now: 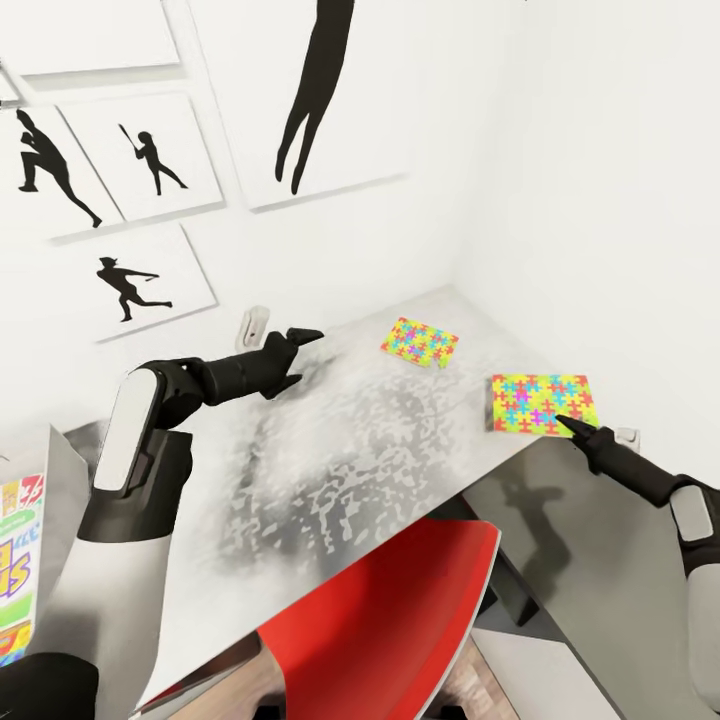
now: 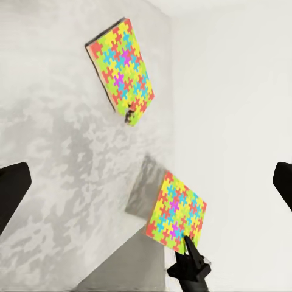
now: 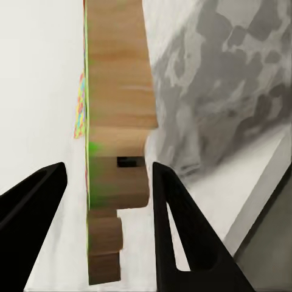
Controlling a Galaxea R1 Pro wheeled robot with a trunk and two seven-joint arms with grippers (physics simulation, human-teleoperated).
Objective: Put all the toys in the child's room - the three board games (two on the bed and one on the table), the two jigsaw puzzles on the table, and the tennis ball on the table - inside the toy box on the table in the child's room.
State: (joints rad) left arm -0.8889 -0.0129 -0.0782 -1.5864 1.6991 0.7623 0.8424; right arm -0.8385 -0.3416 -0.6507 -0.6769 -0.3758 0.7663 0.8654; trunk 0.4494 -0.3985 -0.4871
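Observation:
One jigsaw puzzle lies on the pale grey table (image 1: 330, 440), and my right gripper holds another up off it. The far puzzle (image 1: 420, 342) (image 2: 121, 67) lies flat near the wall. The near puzzle (image 1: 542, 402) (image 2: 176, 213) sticks out over the table's right edge and casts a shadow on the top. My right gripper (image 1: 575, 425) (image 3: 109, 170) is shut on its near edge, and the right wrist view shows its brown underside (image 3: 118, 121) between the fingers. My left gripper (image 1: 303, 355) (image 2: 146, 182) hangs open and empty over the table, left of both puzzles. At the far left stands the toy box's grey wall (image 1: 65, 480) with a printed board game (image 1: 20, 560) against it.
A red chair (image 1: 390, 610) is pushed under the table's front edge. White walls enclose the table's back and right sides, with silhouette pictures (image 1: 150, 280) on the back one. A small white object (image 1: 255, 325) sits at the table's back edge.

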